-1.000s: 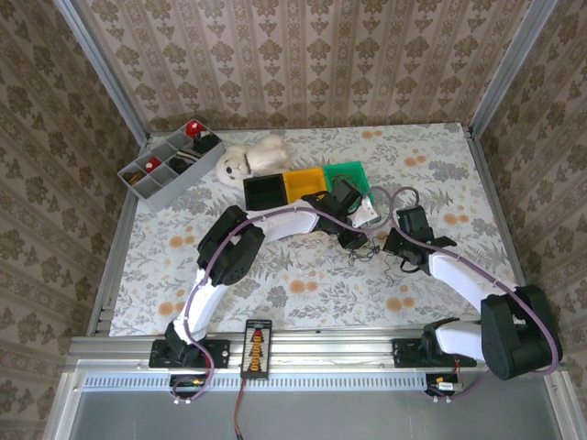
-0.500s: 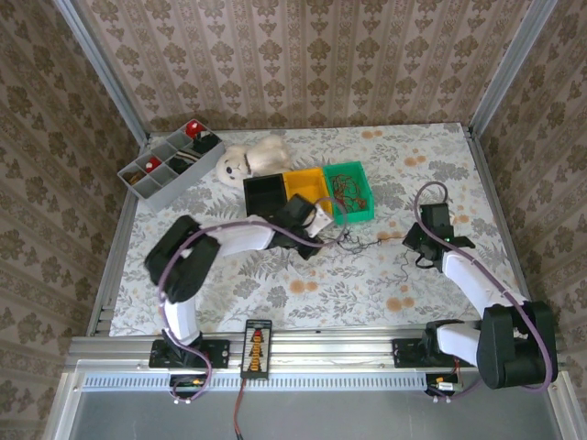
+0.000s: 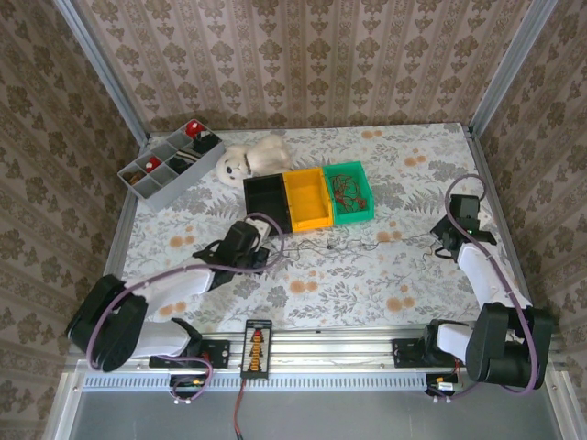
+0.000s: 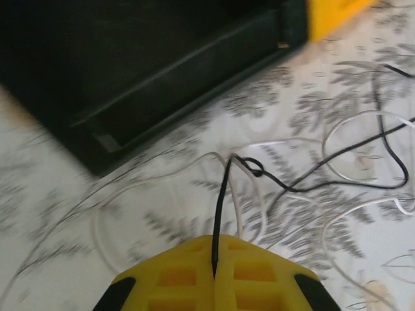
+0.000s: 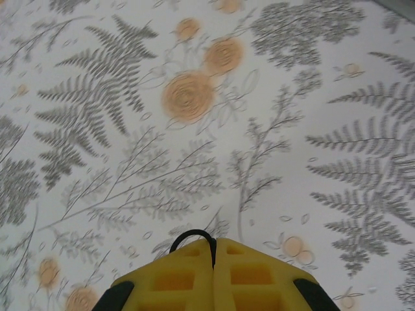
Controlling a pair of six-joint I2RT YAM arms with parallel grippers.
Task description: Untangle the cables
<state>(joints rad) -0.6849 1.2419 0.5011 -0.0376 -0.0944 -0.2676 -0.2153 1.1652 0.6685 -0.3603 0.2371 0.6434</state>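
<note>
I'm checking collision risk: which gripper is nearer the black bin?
Left. The left gripper sits just in front of the black bin; the right gripper is far off to its right.

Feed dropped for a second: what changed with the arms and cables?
The left pincer swung left and the right pincer swung right, each shut on a black cable, stretching the cables from a bunch into a line. The bins, plush toy and organizer stayed.

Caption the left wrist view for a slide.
Shut left gripper pinching a thin black cable near a black plastic bin.
</note>
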